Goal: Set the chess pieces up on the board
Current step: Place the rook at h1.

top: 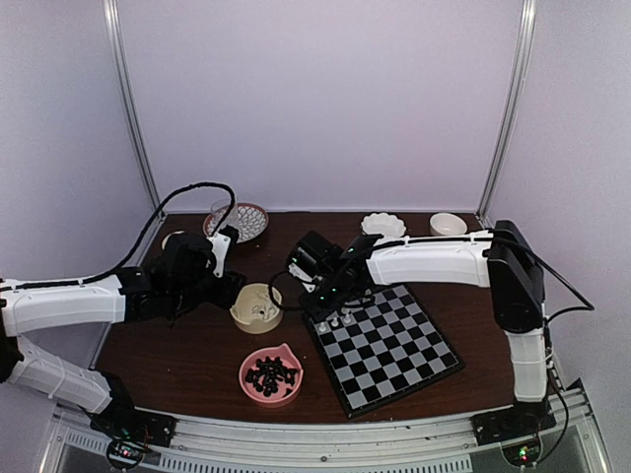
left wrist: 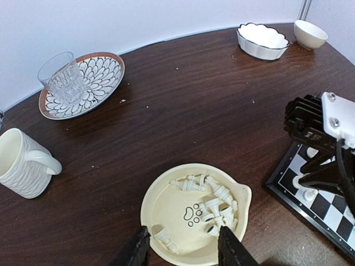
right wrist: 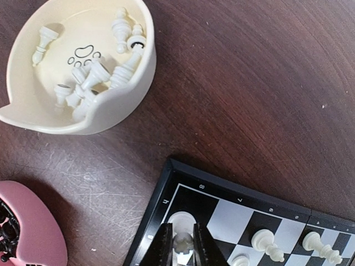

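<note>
The board (right wrist: 266, 216) lies at the right of the table (top: 197, 355), with black and pale checks. My right gripper (right wrist: 183, 246) is shut on a cream-white chess piece (right wrist: 183, 243) that stands on the board's corner square. Several more white pieces (right wrist: 265, 242) stand on nearby squares. Several white chess pieces (left wrist: 219, 208) lie in a cream bowl (left wrist: 166, 199) left of the board. My left gripper (left wrist: 183, 249) hangs open over that bowl's near rim, with nothing held between its fingers (left wrist: 230, 246). In the top view the right gripper (top: 330, 307) is at the board's (top: 394, 345) far-left corner.
A pink bowl (top: 271, 374) of black pieces sits in front of the cream bowl (top: 258, 307). A white ribbed mug (left wrist: 22, 163) stands at the left. A patterned plate (left wrist: 105, 75) carrying a glass (left wrist: 61, 77), a scalloped white dish (left wrist: 262, 41) and a small bowl (left wrist: 309, 33) line the back.
</note>
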Tool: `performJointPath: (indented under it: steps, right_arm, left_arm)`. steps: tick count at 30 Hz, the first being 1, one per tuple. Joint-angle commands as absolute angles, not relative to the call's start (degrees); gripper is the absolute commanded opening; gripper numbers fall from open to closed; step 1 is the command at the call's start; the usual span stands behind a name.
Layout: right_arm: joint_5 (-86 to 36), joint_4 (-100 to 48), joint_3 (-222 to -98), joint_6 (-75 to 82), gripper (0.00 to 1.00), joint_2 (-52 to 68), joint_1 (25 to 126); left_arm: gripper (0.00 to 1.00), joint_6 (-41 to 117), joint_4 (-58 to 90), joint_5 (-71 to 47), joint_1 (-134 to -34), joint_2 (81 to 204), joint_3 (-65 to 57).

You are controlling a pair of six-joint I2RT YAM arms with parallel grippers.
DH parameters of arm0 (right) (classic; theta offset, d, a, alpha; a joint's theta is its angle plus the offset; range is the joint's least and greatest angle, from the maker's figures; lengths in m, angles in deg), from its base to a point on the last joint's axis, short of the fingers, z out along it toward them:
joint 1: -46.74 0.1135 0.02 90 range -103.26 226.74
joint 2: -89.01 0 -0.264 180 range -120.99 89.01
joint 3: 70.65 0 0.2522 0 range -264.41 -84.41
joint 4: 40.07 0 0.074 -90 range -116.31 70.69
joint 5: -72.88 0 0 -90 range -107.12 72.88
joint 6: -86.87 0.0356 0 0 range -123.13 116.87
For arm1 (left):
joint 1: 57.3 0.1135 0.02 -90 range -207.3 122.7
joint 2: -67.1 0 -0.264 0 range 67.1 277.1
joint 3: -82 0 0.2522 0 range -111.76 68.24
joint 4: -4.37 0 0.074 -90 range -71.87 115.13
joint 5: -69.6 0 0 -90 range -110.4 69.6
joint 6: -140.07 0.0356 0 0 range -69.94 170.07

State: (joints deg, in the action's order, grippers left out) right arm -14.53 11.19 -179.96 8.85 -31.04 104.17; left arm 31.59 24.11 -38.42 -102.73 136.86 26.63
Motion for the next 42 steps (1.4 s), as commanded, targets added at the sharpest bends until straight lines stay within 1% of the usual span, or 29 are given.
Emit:
performJointPath:
  steps: [1,23,25,31,35,37,39,42]
  right_arm:
    - [-14.35,11.41,-181.58,8.72,0.15,-32.29,103.22]
    - [-16.36,10.98,-181.88,8.58,0.19,-34.46,102.15]
    - [-16.38,11.0,-182.05,8.56,0.2,-34.48,102.19]
    - [-14.42,13.34,-184.36,7.72,0.32,-33.77,102.15]
    - [-12.93,15.43,-186.92,6.77,0.33,-31.49,102.12]
    - [-12.87,15.54,-187.28,6.54,0.33,-29.31,102.19]
    - [-13.26,14.78,-186.57,6.51,0.34,-26.71,102.2]
    - [-14.56,12.26,-182.28,6.89,0.34,-22.25,102.2]
  left_arm:
    - [0.42,31.78,21.81,-38.95,-102.47,135.76,27.19]
    - [0.42,31.87,22.07,-38.73,-102.41,136.06,27.01]
    - [0.42,31.87,22.07,-38.75,-102.47,135.99,27.01]
    - [0.43,31.64,22.79,-38.68,-102.43,136.44,26.68]
    - [0.43,31.26,23.27,-38.66,-102.42,137.46,26.56]
    - [0.41,31.79,23.72,-38.77,-102.39,138.53,26.43]
    - [0.4,32.18,24.68,-38.64,-102.39,140.53,25.55]
    - [0.38,31.96,26.55,-36.47,-101.89,144.12,23.52]
